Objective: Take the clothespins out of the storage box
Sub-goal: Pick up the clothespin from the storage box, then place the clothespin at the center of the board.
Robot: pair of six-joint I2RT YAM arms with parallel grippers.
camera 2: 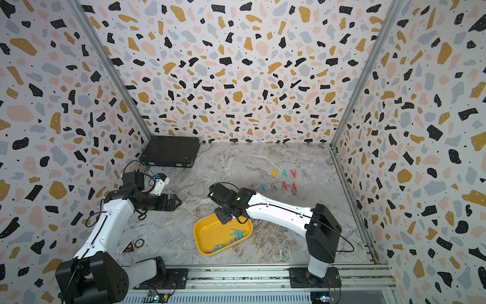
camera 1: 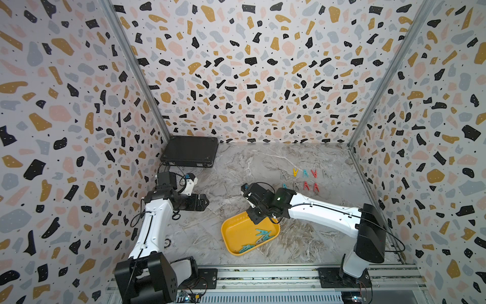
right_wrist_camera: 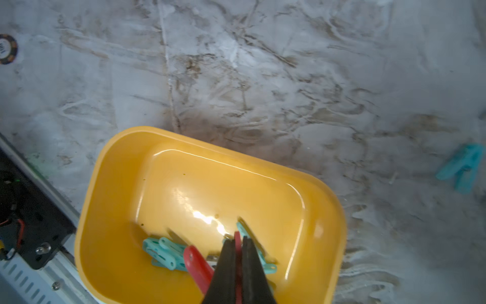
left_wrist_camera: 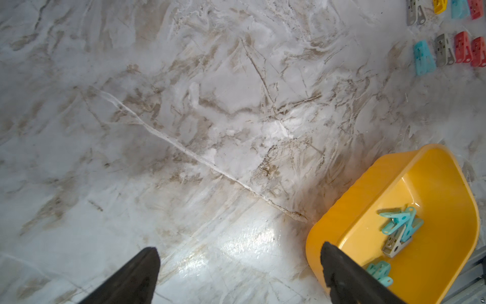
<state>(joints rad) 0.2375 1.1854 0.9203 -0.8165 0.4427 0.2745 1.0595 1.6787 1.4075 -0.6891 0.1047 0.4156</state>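
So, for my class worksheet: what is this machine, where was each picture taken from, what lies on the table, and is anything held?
Two robot arms stand at a marble table. Two pictures look down from overhead; two come from cameras on the arms' wrists. On the table: a yellow storage box holding teal and grey clothespins, two rows of laid-out clothespins, and a black case. The right gripper is shut on a red clothespin over the box. The left gripper hangs open, empty.

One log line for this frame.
right gripper shut on red peg | left gripper open, idle | box: teal pegs inside | table: two peg rows
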